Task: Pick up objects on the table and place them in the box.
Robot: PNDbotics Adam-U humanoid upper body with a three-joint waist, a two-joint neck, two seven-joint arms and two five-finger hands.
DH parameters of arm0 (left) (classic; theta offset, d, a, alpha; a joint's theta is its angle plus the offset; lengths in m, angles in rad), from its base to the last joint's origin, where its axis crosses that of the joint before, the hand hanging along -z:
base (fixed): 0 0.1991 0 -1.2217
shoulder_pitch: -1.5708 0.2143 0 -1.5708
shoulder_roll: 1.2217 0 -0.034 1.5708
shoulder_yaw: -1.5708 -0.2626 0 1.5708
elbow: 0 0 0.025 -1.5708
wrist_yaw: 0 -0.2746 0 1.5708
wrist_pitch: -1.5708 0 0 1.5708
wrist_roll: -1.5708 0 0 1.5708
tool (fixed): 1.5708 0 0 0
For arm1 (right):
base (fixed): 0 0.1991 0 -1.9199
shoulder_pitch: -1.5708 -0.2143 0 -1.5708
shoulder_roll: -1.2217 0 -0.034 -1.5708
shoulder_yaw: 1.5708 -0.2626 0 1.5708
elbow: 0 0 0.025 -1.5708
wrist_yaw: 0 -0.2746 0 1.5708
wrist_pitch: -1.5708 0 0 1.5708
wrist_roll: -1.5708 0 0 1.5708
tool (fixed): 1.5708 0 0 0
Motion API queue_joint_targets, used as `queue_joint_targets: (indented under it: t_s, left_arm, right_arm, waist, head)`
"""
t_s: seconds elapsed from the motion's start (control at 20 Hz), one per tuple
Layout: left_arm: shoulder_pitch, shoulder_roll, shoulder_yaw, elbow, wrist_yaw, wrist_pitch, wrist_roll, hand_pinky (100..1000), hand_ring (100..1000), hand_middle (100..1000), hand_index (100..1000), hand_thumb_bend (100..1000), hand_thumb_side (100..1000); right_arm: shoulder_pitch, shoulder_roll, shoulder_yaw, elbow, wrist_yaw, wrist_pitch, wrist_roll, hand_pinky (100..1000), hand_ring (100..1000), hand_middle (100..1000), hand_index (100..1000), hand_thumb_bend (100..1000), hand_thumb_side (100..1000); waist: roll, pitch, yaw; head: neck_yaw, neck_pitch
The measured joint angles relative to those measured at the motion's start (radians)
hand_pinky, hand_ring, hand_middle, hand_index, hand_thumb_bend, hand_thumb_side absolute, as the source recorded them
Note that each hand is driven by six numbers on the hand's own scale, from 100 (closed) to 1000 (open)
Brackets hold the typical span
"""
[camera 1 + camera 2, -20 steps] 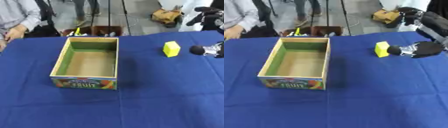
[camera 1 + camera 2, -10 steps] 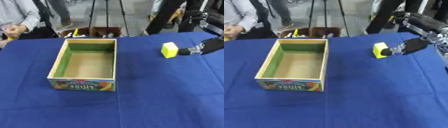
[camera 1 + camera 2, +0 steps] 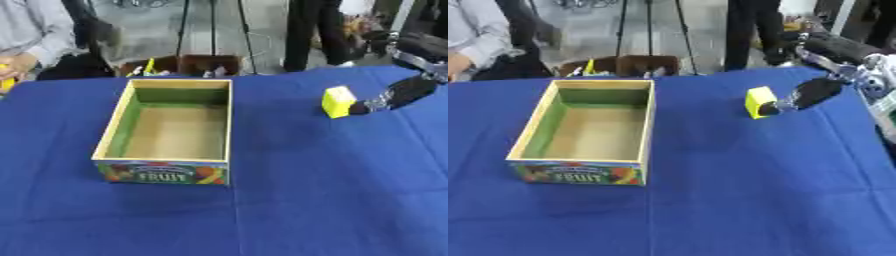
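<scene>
A yellow block (image 3: 337,101) stands on the blue tablecloth (image 3: 306,190), right of centre near the far edge. My right hand (image 3: 808,94) reaches in from the upper right, and its tip rests against the block's right side; blur hides its grip. An open cardboard box (image 3: 168,166) with green inner walls and "FRUIT" on its front sits left of centre, with nothing in it. No left hand shows in either view.
A brown crate (image 3: 184,65) holding small items stands on the floor beyond the table's far edge. A person in a grey sleeve (image 3: 31,35) sits at the far left. Tripod legs and standing people are further back. The table's right edge (image 3: 883,125) is close to my arm.
My right hand has moved left and down, from a gap beside the yellow block to contact with its right side. The block and the box have stayed in place.
</scene>
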Motion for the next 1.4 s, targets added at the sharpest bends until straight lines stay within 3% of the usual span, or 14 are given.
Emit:
queue_joint_targets:
  t_s: [0.45, 0.7, 1.1, 1.4]
  left_arm:
    - [0.000, -0.001, -0.003, 0.005, 0.000, -0.005, -0.008, 326, 418, 466, 637, 219, 690]
    - [0.000, -0.001, -0.007, 0.007, 0.000, -0.008, -0.013, 326, 418, 466, 637, 220, 692]
    - [0.000, -0.001, -0.010, 0.018, 0.000, -0.016, -0.021, 326, 417, 466, 637, 224, 697]
    - [0.002, -0.009, -0.015, 0.025, -0.001, -0.023, -0.027, 325, 416, 466, 632, 223, 700]
  right_arm:
    - [-0.040, 0.007, -0.003, 0.078, 0.029, -0.042, 0.068, 790, 1000, 804, 871, 870, 482]
    - [-0.062, 0.013, -0.013, 0.114, 0.018, -0.055, 0.078, 785, 1000, 793, 861, 845, 545]
    - [-0.079, -0.001, -0.020, 0.162, 0.016, -0.067, 0.019, 777, 1000, 784, 856, 779, 599]
    - [-0.045, -0.054, -0.025, 0.159, 0.005, -0.080, -0.013, 777, 1000, 774, 855, 746, 522]
  waist:
    - [0.000, 0.021, 0.005]
    - [0.001, 0.030, 0.009]
    - [0.004, 0.052, 0.022]
    - [0.010, 0.068, 0.030]
  head:
    - [-0.015, -0.017]
    - [-0.023, -0.025]
    - [-0.049, -0.047]
    - [-0.068, -0.070]
